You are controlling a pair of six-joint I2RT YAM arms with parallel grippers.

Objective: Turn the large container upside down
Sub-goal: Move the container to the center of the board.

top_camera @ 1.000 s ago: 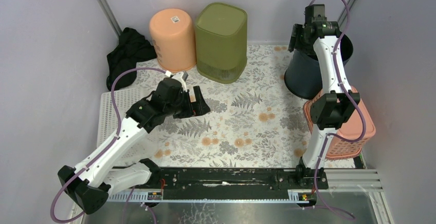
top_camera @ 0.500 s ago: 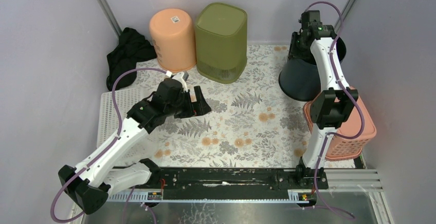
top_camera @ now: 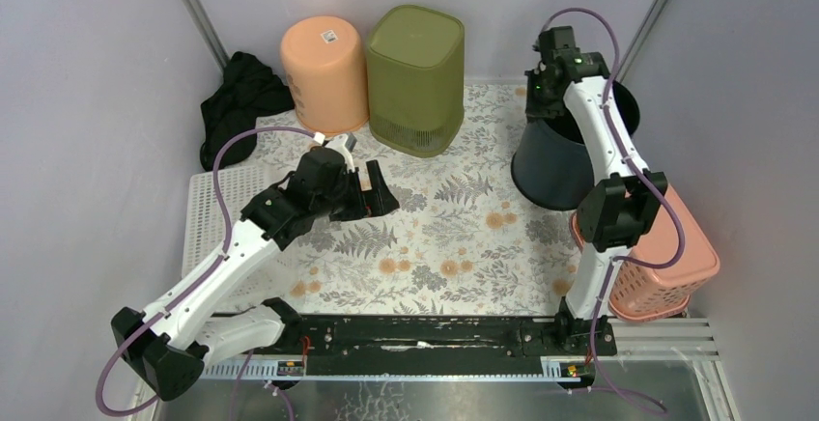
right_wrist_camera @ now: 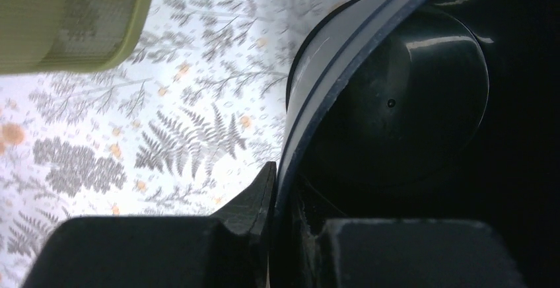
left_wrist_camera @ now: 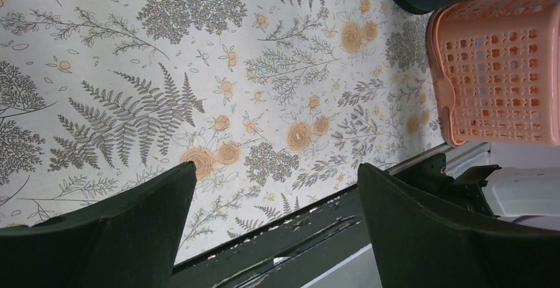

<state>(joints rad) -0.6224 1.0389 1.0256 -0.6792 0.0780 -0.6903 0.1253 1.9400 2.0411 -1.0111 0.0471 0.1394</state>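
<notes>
Holds the left claw (top_camera: 375,191) spread wide and empty above the floral counter (top_camera: 454,238). Further right, shows the right claw (top_camera: 531,98) now pinched on the rim of the large container (top_camera: 550,165) (one finger outside the wall, one inside), down from a far wider gape a second ago. Has also dragged that dark tub leftward from the back-right corner. Reads as grip secured, flip barely begun — mouth not yet facing down.
</notes>
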